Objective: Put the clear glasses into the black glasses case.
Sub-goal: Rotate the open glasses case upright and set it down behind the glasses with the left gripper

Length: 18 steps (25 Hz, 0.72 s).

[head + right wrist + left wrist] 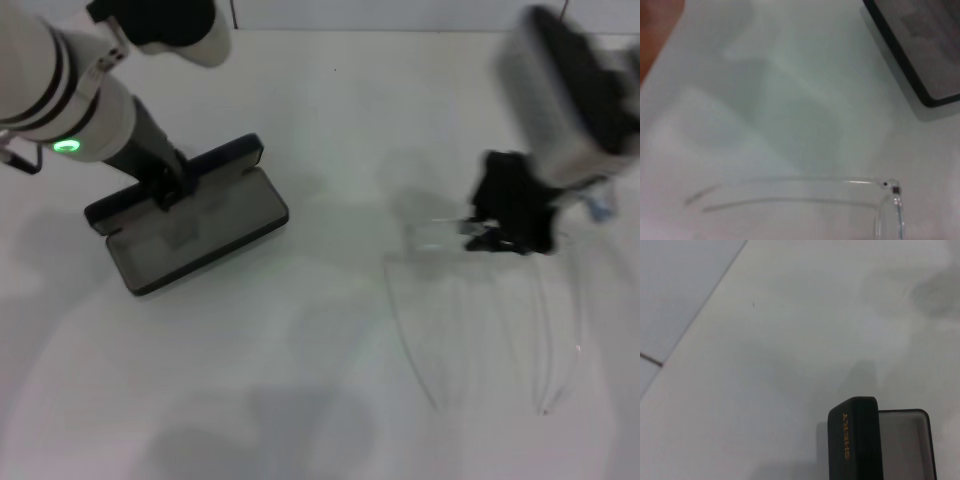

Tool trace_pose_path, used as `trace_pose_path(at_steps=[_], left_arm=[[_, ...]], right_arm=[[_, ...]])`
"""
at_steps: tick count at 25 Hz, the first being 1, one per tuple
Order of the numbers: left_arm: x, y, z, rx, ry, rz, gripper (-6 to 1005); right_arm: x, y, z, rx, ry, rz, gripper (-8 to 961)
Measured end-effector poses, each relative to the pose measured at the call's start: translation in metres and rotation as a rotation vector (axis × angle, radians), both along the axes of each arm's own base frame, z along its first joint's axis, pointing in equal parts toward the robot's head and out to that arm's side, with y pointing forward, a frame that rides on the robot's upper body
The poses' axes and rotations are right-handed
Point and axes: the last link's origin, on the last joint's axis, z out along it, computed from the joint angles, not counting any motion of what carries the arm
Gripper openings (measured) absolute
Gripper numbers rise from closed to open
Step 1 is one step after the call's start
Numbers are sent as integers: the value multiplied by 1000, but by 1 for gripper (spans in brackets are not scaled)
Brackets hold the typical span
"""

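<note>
A plain white counter [330,130] lay beneath everything, with soft grey shadows across it. The clear glasses [480,310] lay on its right side, fully transparent and hard to pick out against the white: the front piece sat toward the far edge and the two long clear arms ran back toward the robot, unfolded, so the long axis ran near-to-far. In the right wrist view one arm of the glasses [790,192] showed as a thin curved strip ending at a small dark hinge.

The right gripper [510,225] was down at the front piece of the glasses; whether its fingers were apart or closed on the frame could not be told.

Well apart, on the left side, the black glasses case [190,225] was held open in the air, its grey inside upward and its lid raised at the far edge, its long axis slanting across the counter. Orange lettering showed on the lid [846,435]. The left gripper [168,185] sat at the hinged lid, its fingers unreadable too.
</note>
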Motion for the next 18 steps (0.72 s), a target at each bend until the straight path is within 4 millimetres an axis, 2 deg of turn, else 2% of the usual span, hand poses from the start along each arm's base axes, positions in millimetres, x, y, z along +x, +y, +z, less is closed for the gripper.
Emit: trace_pose_path(at_steps=[1, 4, 5, 6, 12, 13, 14, 18], left_arm=[[2, 1, -1, -3, 2, -17, 247], [11, 3, -6, -22, 18, -91, 248], [17, 5, -11, -40, 31, -139, 248], [17, 5, -11, -40, 31, -139, 249], [36, 14, -33, -92, 70, -263, 251], [41, 15, -39, -106, 80, -295, 251], [47, 17, -48, -122, 89, -333, 252], [64, 24, -68, -154, 110, -411, 253]], right_arm=[[10, -15, 25, 36, 39, -43, 115], [24, -37, 51, 78, 82, -94, 115], [34, -58, 64, 90, 130, -138, 116], [34, -58, 64, 90, 130, -138, 116], [64, -116, 85, 85, 307, -278, 116], [64, -116, 85, 85, 307, -278, 116], [78, -130, 91, 83, 351, -352, 116], [94, -140, 96, 77, 409, -407, 116]])
